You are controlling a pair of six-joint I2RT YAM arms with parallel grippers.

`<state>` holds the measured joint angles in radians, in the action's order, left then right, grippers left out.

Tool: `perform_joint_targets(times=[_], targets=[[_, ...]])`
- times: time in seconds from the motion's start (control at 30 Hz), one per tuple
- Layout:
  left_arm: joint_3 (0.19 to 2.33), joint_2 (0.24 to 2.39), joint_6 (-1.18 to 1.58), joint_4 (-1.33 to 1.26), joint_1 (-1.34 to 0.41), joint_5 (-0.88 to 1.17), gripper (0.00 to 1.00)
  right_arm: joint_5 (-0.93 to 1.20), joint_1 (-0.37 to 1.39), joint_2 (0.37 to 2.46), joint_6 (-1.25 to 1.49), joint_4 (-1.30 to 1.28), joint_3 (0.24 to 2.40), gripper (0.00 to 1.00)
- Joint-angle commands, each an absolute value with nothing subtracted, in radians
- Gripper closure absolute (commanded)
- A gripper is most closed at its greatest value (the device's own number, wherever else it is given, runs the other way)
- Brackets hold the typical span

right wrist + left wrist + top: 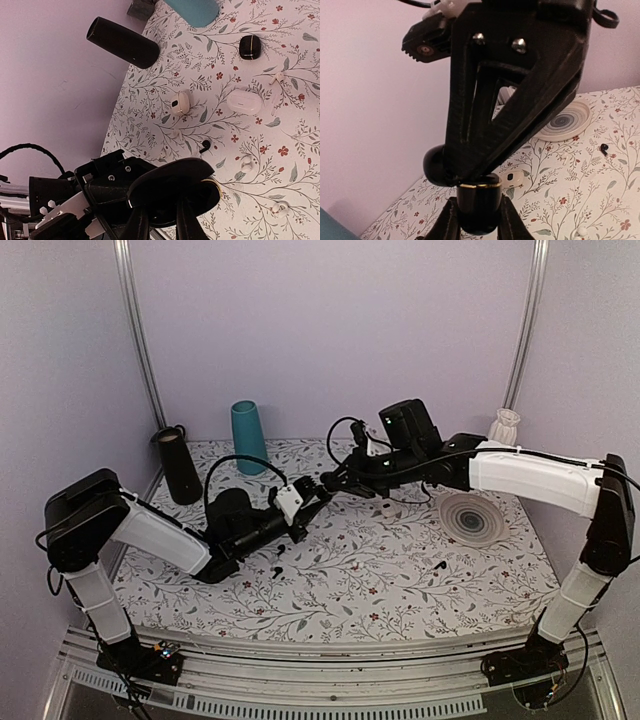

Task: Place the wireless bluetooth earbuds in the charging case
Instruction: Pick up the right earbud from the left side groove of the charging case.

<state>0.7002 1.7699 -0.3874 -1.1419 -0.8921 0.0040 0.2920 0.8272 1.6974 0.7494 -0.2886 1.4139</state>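
Our left fingers (507, 220) pinch the lower part of the charging case (479, 200), and our right fingers (186, 217) clamp the same glossy black case from the other side, above the desk (380, 580). A gold rim shows on the case, but the fingers and the right arm's body cover the rest. We cannot tell how far it is open, or whether anything sits inside. In the top view the case is lost among the dark fingers.

Three black earbuds (440, 565) lie loose on the desk, well apart from the case. One is near the striped disc (472, 517), another near two white cases (244, 101). We also count one smaller black case (249, 46), its contents hidden, and at least three white earbuds (246, 162) scattered around.
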Motion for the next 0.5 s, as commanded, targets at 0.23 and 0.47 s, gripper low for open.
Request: perform_joint_targets(times=[0.23,0.47], targets=[[0.710,1.775,-0.348,-1.222,-0.901,0.034,1.00,0.337,0.791,1.617,0.789,-0.223,1.323,0.92],[0.707,1.779,-0.336,-1.221,-0.896,0.036,1.00,0.338,0.779,1.596,0.797,-0.207,1.295,0.92]])
